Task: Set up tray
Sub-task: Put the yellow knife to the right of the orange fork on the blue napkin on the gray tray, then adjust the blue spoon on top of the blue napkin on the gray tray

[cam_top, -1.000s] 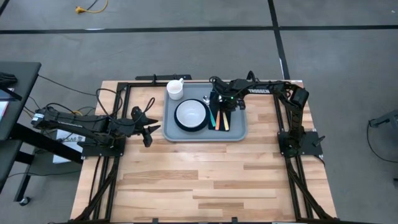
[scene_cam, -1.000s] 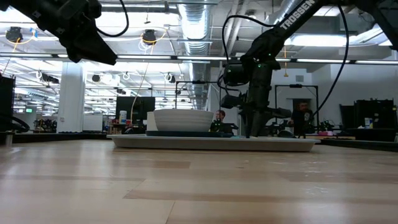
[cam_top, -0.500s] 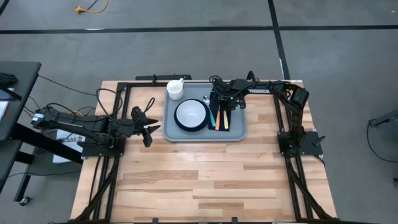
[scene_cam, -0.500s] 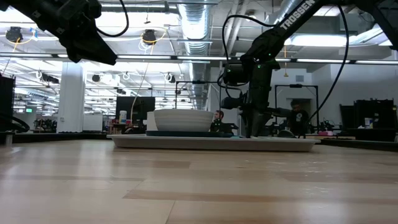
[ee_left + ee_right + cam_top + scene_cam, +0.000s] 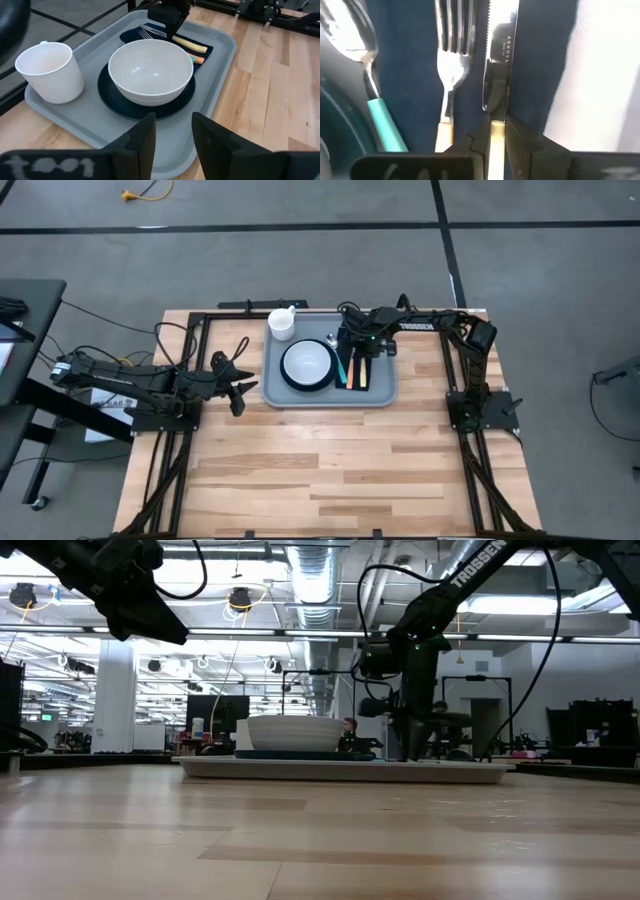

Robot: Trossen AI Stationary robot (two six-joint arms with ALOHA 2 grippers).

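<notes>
The grey-blue tray (image 5: 385,394) sits at the far middle of the wooden table (image 5: 330,470), with its far rim close to the table's far edge and a wide stretch of bare planks open on the near side. On it a white mug (image 5: 283,322) stands in the far left corner, a white bowl (image 5: 307,362) rests on a dark teal plate (image 5: 112,102) in the middle, and a navy napkin (image 5: 415,60) lies along the right half, short of the tray's right rim. The right gripper (image 5: 356,350) is down over that napkin, its fingers (image 5: 517,142) pinched on the handle of a serrated knife (image 5: 500,55) that lies flat beside a fork (image 5: 452,55), with a teal-handled spoon (image 5: 367,75) at the napkin's plate-side edge. The left gripper (image 5: 238,387) hangs above the table just off the tray's left rim, fingers (image 5: 145,142) parted and holding nothing, apart from the tray with free space around it.
</notes>
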